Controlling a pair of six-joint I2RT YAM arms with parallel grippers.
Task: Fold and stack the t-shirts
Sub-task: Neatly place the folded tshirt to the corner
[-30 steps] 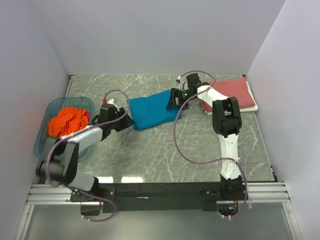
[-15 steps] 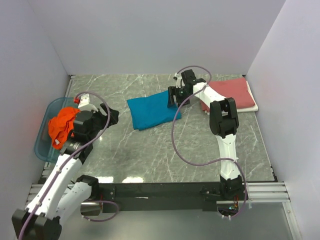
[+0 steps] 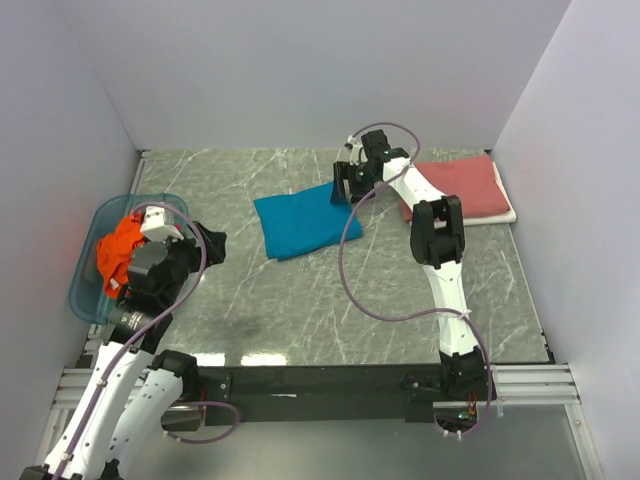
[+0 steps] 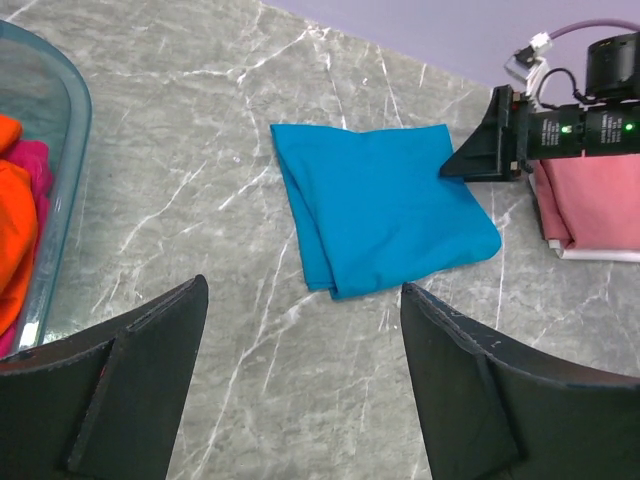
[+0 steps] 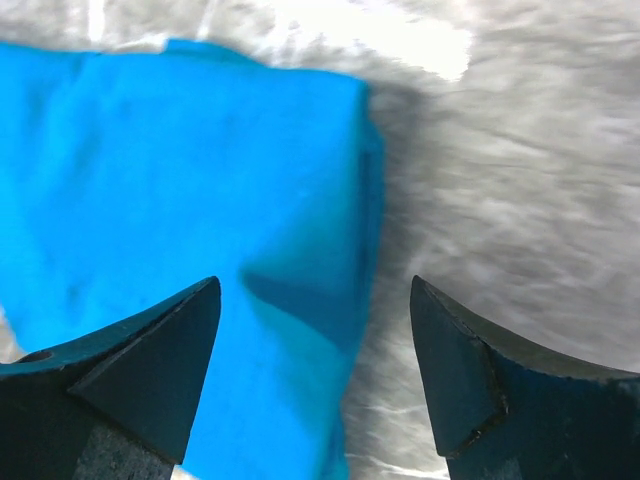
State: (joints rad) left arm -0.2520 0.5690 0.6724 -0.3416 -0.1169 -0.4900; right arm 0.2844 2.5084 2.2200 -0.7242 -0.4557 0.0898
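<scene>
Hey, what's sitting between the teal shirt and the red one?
The right gripper, open, at a corner of the teal shirt, with the red shirt just beyond; clearest in the left wrist view.

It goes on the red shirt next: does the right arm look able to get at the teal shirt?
Probably yes: the right hand is open right at the edge of the teal shirt, with nothing lying on the cloth there.
</scene>
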